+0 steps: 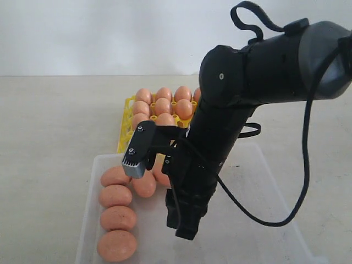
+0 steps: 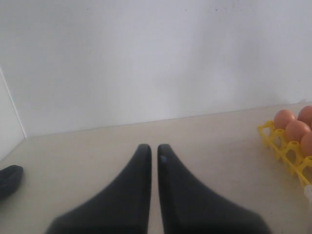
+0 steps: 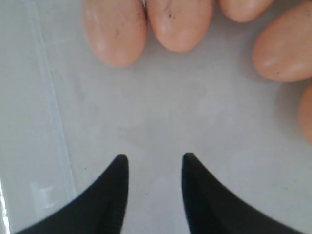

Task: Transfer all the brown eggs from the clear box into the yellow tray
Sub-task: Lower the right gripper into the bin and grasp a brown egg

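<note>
Several brown eggs (image 1: 115, 196) lie along the left side of the clear box (image 1: 87, 220). More eggs (image 1: 164, 105) fill cups of the yellow tray (image 1: 122, 132) behind it. My right gripper (image 1: 186, 232) points down inside the box, to the right of the loose eggs. In the right wrist view it (image 3: 153, 157) is open over the bare box floor (image 3: 161, 107), with nothing between its fingers. Eggs (image 3: 114, 31) lie just beyond the tips. My left gripper (image 2: 154, 146) is shut and empty above the table. The tray (image 2: 273, 139) with eggs (image 2: 295, 130) is off to its side.
The right arm (image 1: 258, 71) and its black cable (image 1: 306, 165) hang over the box and hide part of the tray. A box wall ridge (image 3: 48, 97) runs beside the right gripper. A dark object (image 2: 9, 178) lies on the table in the left wrist view.
</note>
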Motion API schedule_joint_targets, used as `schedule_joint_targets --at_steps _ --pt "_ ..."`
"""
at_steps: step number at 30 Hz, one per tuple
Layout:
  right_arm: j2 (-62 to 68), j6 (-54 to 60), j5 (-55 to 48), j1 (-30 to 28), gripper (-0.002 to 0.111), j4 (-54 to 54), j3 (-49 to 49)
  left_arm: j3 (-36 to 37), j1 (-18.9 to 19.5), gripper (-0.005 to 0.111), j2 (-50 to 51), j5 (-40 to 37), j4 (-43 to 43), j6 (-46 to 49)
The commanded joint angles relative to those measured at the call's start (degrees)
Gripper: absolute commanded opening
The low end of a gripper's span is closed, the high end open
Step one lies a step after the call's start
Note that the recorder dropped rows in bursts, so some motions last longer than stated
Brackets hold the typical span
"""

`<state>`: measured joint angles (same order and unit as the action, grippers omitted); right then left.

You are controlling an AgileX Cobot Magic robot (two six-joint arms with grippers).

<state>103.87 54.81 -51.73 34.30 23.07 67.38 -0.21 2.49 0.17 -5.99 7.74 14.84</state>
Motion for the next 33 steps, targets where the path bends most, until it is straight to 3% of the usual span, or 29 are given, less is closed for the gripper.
schedule_joint_targets --at_steps 1,9,33 --pt "-0.1 1.7 7.1 0.1 0.053 0.1 0.2 0.2 -0.4 0.004 -0.2 0.0 0.2 0.2" --pt "1.5 1.7 25.8 0.1 0.054 -0.4 0.2 0.2 -0.4 0.004 -0.2 0.1 0.2 0.2" --pt "11.7 0.8 32.7 0.1 0.054 -7.1 0.2 0.2 -0.4 0.004 -0.2 0.1 0.2 0.2"
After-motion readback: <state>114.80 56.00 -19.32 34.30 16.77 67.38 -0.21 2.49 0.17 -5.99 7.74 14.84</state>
